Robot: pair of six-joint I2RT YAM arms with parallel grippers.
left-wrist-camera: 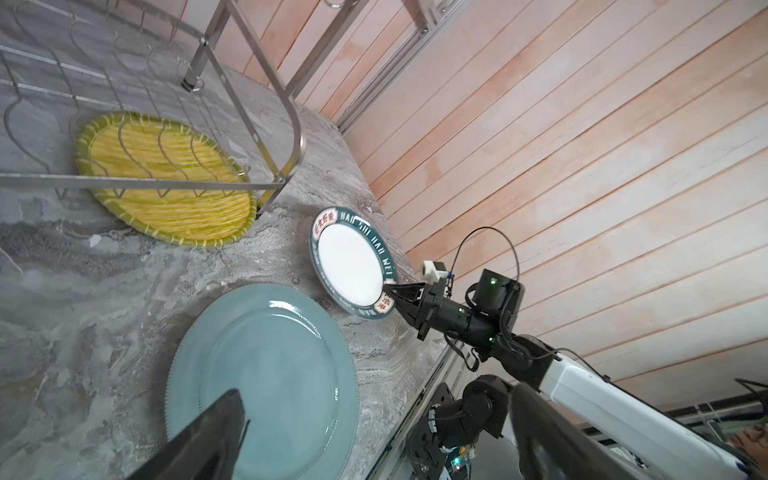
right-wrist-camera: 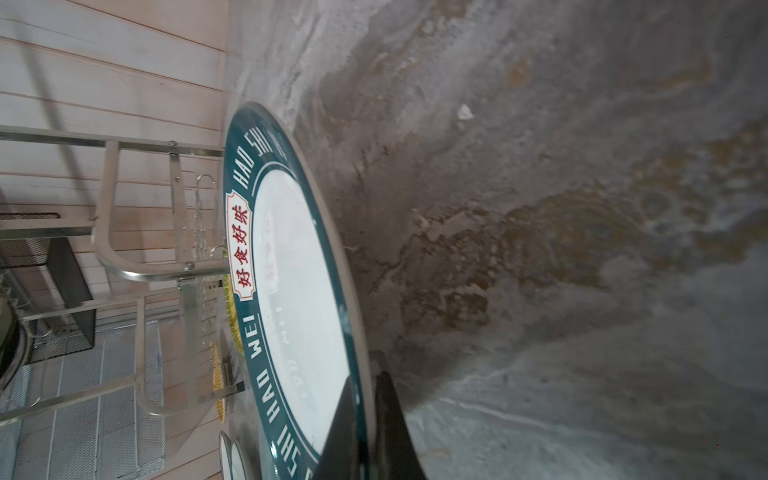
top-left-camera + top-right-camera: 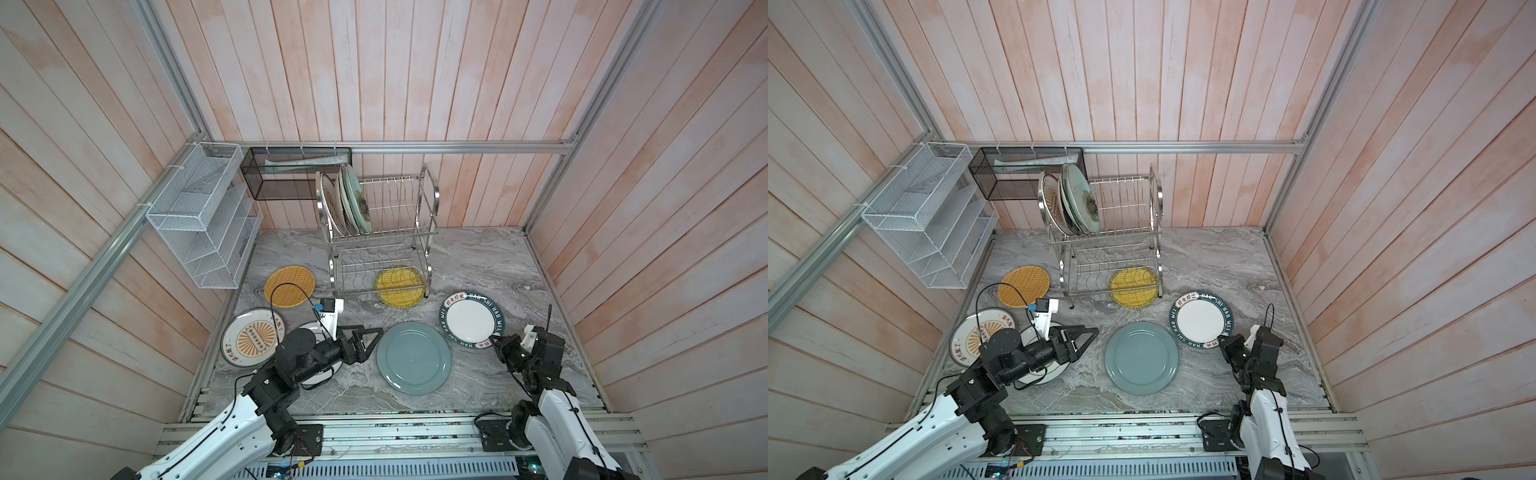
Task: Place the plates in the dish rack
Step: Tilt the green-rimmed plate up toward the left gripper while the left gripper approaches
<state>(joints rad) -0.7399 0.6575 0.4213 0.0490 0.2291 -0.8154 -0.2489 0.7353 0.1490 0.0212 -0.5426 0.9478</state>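
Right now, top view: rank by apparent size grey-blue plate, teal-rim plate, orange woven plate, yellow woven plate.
1. grey-blue plate
2. teal-rim plate
3. orange woven plate and yellow woven plate: look alike, unranked

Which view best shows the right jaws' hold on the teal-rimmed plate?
The left wrist view: the right gripper appears side-on, jaws shut on the rim of the teal-rimmed plate. The right wrist view shows the pinch close up but cropped; in both top views it is small.

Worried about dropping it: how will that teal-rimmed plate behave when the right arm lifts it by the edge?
Probably stiff: the teal-rimmed plate looks ceramic. Its glossy glaze may slip in the right end effector, shut on the rim only, so it could pivot downward. Likely fragile if dropped.
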